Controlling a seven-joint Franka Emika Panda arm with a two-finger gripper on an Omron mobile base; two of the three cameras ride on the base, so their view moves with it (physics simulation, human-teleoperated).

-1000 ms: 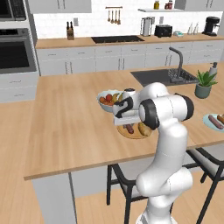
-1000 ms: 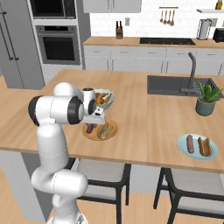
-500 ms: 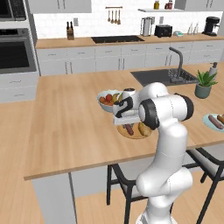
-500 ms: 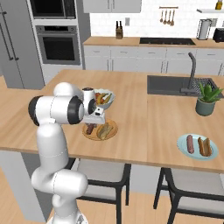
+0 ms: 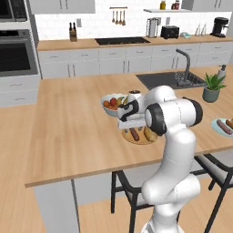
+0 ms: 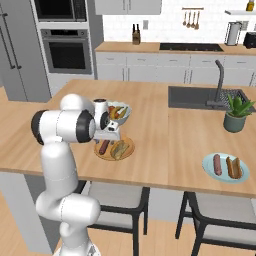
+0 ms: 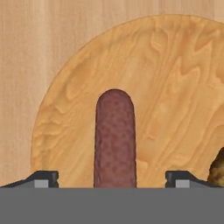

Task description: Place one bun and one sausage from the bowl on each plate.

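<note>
The tan-orange plate (image 5: 141, 141) (image 6: 111, 156) lies near the island's front edge. On it a reddish-brown sausage (image 5: 134, 134) (image 6: 104, 147) rests beside a golden bun (image 5: 149, 135) (image 6: 119, 149). My gripper (image 5: 129, 124) (image 6: 107, 135) hangs just above the sausage, open. In the hand view the sausage (image 7: 114, 140) runs up between the spread fingertips (image 7: 43, 178) of the gripper (image 7: 111, 179), on the wood-grained plate (image 7: 175, 87), and the bun's edge (image 7: 217, 168) peeks in at the right. The pale blue-green plate (image 5: 215, 123) (image 6: 225, 178) holds another sausage (image 6: 217, 164) and bun (image 6: 232, 167). The dark wooden bowl is out of view.
A pale blue-grey fruit bowl (image 5: 113, 103) (image 6: 119, 112) stands right behind the tan plate, close to my wrist. A potted plant (image 5: 212, 87) (image 6: 235, 113) and the sink (image 6: 200, 97) sit on the island's right half. Stools stand under the front edge.
</note>
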